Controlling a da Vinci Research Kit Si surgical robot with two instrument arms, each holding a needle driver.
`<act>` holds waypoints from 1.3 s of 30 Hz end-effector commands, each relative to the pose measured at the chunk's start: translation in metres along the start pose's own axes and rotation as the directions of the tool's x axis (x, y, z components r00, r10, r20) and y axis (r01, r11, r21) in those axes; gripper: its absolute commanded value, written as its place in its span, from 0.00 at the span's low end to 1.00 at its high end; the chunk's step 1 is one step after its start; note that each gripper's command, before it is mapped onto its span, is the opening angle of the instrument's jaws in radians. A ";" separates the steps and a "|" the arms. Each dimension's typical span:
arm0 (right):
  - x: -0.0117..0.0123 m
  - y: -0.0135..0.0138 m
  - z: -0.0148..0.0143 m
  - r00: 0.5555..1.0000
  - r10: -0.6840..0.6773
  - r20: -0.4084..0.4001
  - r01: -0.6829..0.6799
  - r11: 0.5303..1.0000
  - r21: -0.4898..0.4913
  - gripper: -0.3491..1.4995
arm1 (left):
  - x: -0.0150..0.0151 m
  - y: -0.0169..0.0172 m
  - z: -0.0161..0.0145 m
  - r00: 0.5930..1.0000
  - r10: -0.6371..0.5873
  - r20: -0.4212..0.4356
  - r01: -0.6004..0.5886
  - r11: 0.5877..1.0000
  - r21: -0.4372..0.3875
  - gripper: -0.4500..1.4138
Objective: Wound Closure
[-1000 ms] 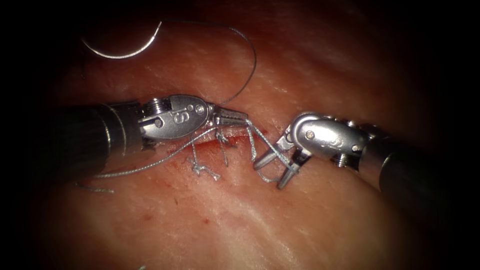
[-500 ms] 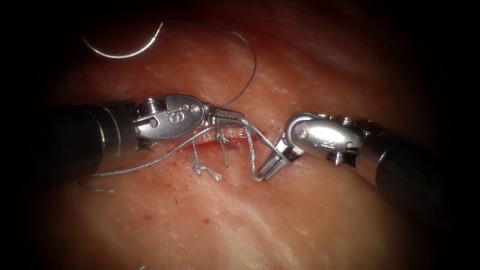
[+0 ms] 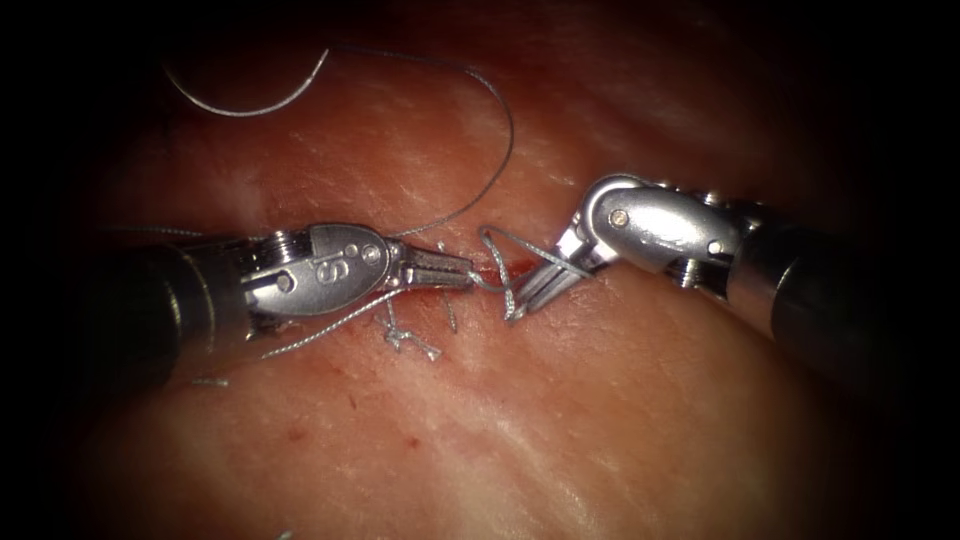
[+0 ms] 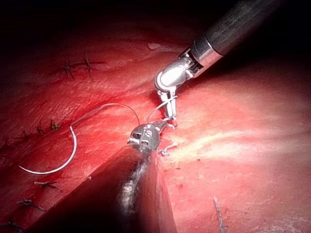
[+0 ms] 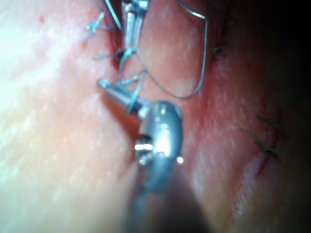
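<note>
The curved needle (image 3: 240,103) lies free on the tissue (image 3: 520,430) at the far left, out of the tissue and held by neither tool; it also shows in the left wrist view (image 4: 53,165). Its thread (image 3: 505,120) arcs round to the left tool (image 3: 462,277), which is shut on the thread over the cut (image 3: 492,268). The right tool (image 3: 520,300) is shut on the thread, with a loop wound round its jaws just right of the left tool's tips. In the wrist views the left tool (image 4: 163,127) (image 5: 130,24) and the right tool (image 4: 170,114) (image 5: 114,92) nearly touch.
A finished knot with cut ends (image 3: 405,340) sits below the left tool's jaws. A loose strand (image 3: 300,340) trails to the lower left. Several older stitches (image 4: 77,65) (image 5: 267,145) mark the tissue. Red fluid lines the cut.
The right tool's jaws went from open to shut and moved up and left toward the left tool, drawing the loop smaller. The left tool shifted downward. The needle stayed put.
</note>
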 end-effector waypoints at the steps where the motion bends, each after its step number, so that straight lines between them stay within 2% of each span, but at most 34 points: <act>1: 0.0003 0.0015 -0.0010 1.000 -0.003 0.001 0.003 1.000 -0.016 0.00 | -0.0001 0.0002 0.0007 1.000 0.005 -0.001 -0.005 1.000 0.003 0.00; 7: 0.0017 0.0025 -0.0028 1.000 0.008 -0.024 -0.009 0.998 -0.067 0.00 | -0.0003 0.0040 0.0006 1.000 0.014 0.010 -0.014 1.000 -0.010 0.00; 13: 0.0017 0.0038 -0.0037 0.999 0.023 -0.025 -0.026 0.992 -0.126 0.00 | -0.0005 0.0064 0.0004 0.999 0.026 0.020 -0.025 0.999 -0.028 0.00; 27: -0.0002 0.0054 -0.0031 0.999 0.040 0.007 -0.038 0.982 -0.184 0.00 | -0.0016 0.0115 0.0009 0.997 0.050 0.059 -0.045 0.996 -0.078 0.00; 33: -0.0010 0.0049 -0.0022 0.999 0.036 0.016 -0.032 0.983 -0.183 0.00 | -0.0026 0.0147 0.0009 0.996 0.057 0.067 -0.048 0.990 -0.131 0.00; 39: -0.0014 0.0050 -0.0023 0.999 0.038 0.030 -0.032 0.982 -0.187 0.00 | -0.0032 0.0184 -0.0006 0.995 0.069 0.071 -0.055 0.981 -0.187 0.00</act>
